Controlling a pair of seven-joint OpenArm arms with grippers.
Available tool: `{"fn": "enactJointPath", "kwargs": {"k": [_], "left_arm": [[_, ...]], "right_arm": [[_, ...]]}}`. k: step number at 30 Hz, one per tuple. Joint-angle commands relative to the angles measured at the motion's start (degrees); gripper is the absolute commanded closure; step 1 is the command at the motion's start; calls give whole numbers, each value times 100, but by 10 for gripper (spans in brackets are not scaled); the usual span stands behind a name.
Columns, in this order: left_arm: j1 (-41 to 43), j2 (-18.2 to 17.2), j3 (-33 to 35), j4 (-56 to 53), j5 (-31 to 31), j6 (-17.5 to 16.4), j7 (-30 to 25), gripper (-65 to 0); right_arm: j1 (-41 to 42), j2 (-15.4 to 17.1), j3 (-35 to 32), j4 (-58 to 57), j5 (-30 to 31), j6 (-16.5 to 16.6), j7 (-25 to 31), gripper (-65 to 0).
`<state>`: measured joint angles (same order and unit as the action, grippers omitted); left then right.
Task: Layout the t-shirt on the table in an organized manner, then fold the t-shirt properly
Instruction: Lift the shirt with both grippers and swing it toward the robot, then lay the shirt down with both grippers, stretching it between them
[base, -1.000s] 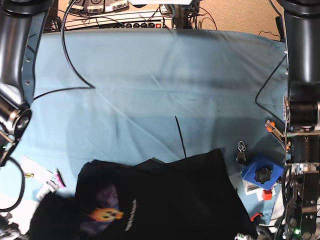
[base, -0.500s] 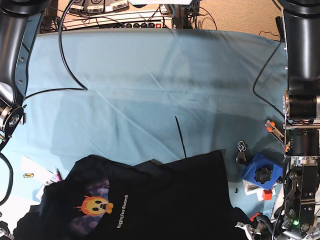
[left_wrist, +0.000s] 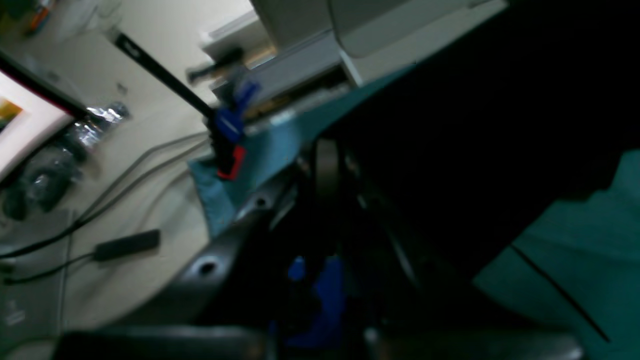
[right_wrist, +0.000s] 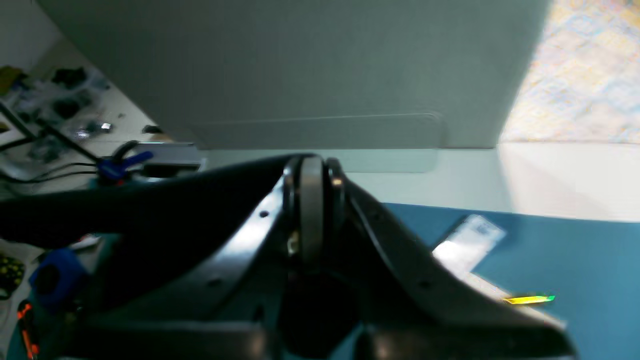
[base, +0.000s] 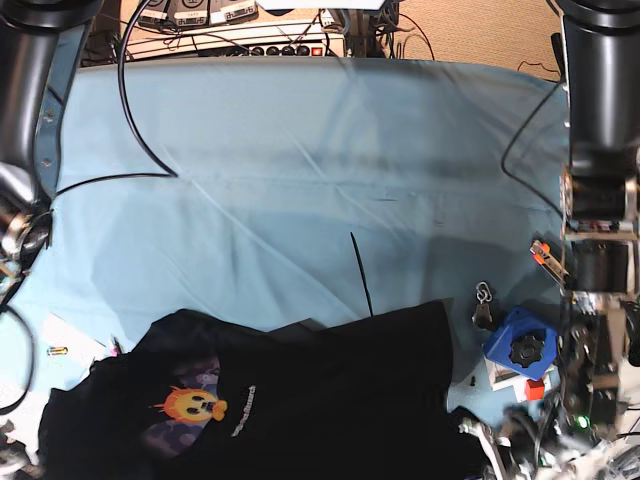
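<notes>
The black t-shirt (base: 300, 400) is held up over the near edge of the bench (base: 300, 170), graphic side up, stretched between both arms. The left tool (left_wrist: 325, 165) is clamped tight with dark cloth draped beside it; the right tool (right_wrist: 312, 210) is likewise closed, pinching black fabric.

One black t-shirt (base: 300, 400) is held up above one blue tabletop (base: 300, 160). Two robot arms (base: 600, 120) flank it. One blue block (base: 522, 343), one black rod (base: 360, 273), one power strip (base: 240, 42) and two black cables (base: 130, 120) show.
</notes>
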<state>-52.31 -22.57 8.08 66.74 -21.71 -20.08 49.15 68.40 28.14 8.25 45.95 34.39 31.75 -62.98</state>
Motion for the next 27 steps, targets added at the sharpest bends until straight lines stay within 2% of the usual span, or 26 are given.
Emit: {"fn": "enactJointPath", "kwargs": {"k": [1,4,10,12,16,18,20,23,24,27], "left_arm": [[-109,-4,-46,79,-20,-74,-157,0],[210,136,-44,74,92,-195,-566,0],[197,376,-44,59,1010,-205,-1661,0],[15,398,-44,55,1167,-164,-1794,0],[-669,361,-46,-136,1250,179,-1786,0],[-1023,313,-50,-153,1217,249,-1620,0],[-1366,186,-79,-142,813,214,-1202,0],[-1727,-83,-214,-20,-201,179,-9,0],[-1775,-166,-280,33,-461,68,330,0],[-1733,-439,-479,157,-1108,-225,1071,0]], "right_arm": [[31,-72,4,48,37,20,96,0],[-299,-352,4,48,-293,22,435,0],[-229,-785,4,48,-1296,-44,1150,0],[-50,-813,4,48,-1390,-162,1375,0],[549,-815,7,48,-1515,-415,1663,0],[640,-813,9,55,-1451,-417,1611,0],[640,-813,11,146,-1220,-415,1335,0],[640,-706,11,699,-483,-411,481,0],[640,-625,11,977,-249,-411,278,0],[640,-428,11,1932,-116,-409,-179,0]]}}
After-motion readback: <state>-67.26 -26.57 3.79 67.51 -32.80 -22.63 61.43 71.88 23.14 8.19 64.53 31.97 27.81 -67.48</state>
